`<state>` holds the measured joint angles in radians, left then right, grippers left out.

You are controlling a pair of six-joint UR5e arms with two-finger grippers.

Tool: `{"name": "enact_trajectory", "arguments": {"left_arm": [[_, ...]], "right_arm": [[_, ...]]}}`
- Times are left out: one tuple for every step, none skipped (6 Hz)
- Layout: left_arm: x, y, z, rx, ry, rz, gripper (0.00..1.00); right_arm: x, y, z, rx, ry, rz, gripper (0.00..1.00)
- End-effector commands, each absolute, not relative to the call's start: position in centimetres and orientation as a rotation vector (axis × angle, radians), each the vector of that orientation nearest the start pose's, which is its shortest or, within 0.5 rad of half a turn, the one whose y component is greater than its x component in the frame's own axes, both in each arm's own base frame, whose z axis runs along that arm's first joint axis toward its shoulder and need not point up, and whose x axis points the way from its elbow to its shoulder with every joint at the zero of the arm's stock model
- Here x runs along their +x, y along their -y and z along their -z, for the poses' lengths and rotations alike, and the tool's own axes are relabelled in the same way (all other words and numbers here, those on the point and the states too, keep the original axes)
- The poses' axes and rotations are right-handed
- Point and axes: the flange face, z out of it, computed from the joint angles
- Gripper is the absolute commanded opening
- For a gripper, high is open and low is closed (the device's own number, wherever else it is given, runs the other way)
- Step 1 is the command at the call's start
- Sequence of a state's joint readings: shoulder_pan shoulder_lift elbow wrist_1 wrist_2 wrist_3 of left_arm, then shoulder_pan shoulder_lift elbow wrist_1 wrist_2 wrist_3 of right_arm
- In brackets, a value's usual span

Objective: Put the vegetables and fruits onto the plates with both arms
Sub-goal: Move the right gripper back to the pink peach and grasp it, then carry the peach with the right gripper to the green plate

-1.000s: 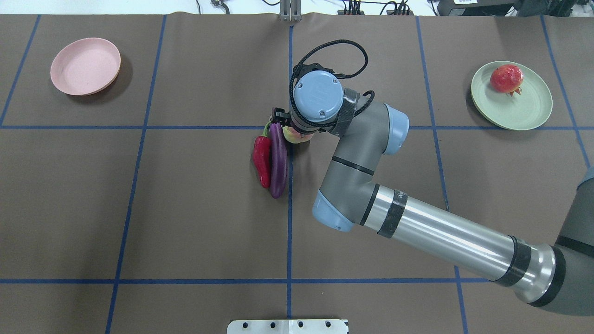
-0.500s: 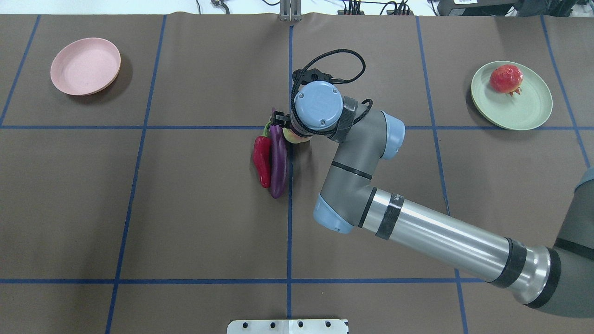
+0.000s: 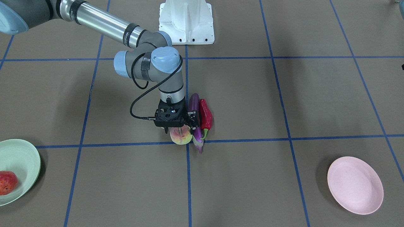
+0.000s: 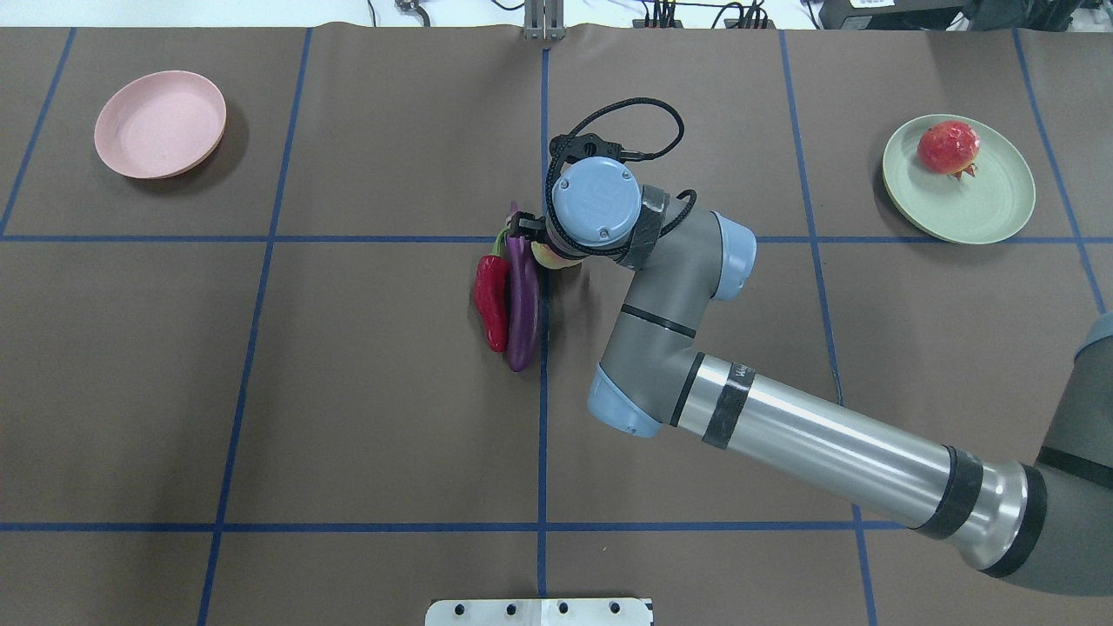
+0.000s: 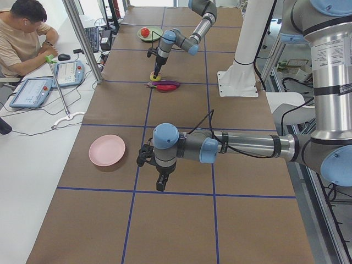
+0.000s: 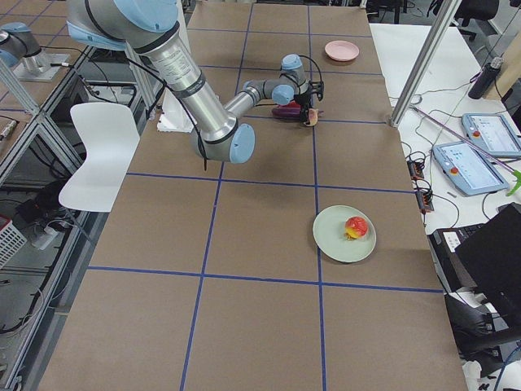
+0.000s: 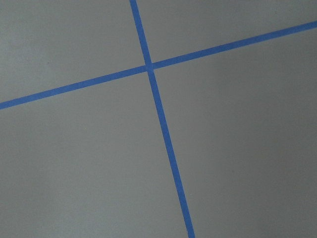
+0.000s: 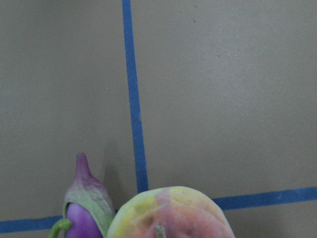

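Note:
My right gripper [image 3: 178,130] hangs at a tilt over the pink-and-yellow-green peach [image 3: 181,136] at the table's middle, its fingers spread either side of it, open. The peach fills the bottom of the right wrist view [image 8: 171,213]. The purple eggplant [image 4: 523,300] and red pepper [image 4: 491,300] lie side by side, touching, just beside the peach. The red-orange pomegranate [image 4: 949,147] sits on the mint green plate [image 4: 987,219]. The pink plate [image 4: 160,123] holds nothing. My left gripper [image 5: 160,186] shows only in the exterior left view, high over bare table; I cannot tell its state.
The white pedestal [image 3: 186,22] stands at the robot's edge of the table. Blue tape lines [image 7: 158,109] grid the brown table. A person [image 5: 25,38] sits at a side desk with tablets beyond the table's far edge.
My right arm has lowered a little and shifted slightly over the peach since a second ago. The fruit, vegetables and plates have not moved.

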<state>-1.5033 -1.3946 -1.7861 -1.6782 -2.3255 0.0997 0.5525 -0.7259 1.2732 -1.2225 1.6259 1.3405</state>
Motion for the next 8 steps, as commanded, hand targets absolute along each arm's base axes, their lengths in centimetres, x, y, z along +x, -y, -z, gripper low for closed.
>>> {"name": "enact_trajectory", "arguments": {"left_arm": [[-3.6, 43.1, -62.1, 0.156, -0.752, -0.216, 1.00], [-3.6, 43.1, -62.1, 0.157, -0.752, -0.216, 1.00], [-3.6, 43.2, -62.0, 0.157, -0.752, -0.216, 1.00], [-3.7, 43.3, -62.0, 0.160, -0.752, -0.216, 1.00], [-3.6, 43.3, -62.0, 0.160, -0.752, -0.217, 1.00], [-3.6, 43.3, -62.0, 0.160, -0.752, -0.217, 1.00], [-3.6, 43.3, -62.0, 0.160, -0.752, -0.217, 1.00], [-3.6, 43.3, -62.0, 0.160, -0.752, -0.217, 1.00]], "right_arm": [[-61.0, 52.7, -22.5, 0.318, 0.837, -0.288, 0.93], [-60.9, 52.8, -22.6, 0.327, 0.831, -0.275, 0.39], [-60.3, 53.1, -22.0, 0.365, 0.827, -0.215, 0.00], [-58.3, 54.5, -21.0, 0.376, 0.845, -0.220, 0.00], [-55.7, 55.8, -21.4, 0.343, 0.868, -0.206, 0.00], [-51.4, 57.0, -23.2, 0.380, 0.862, -0.145, 0.00], [-45.0, 59.6, -27.5, 0.405, 0.818, -0.056, 0.00], [-37.3, 63.2, -32.4, 0.398, 0.780, 0.048, 0.00]]}}
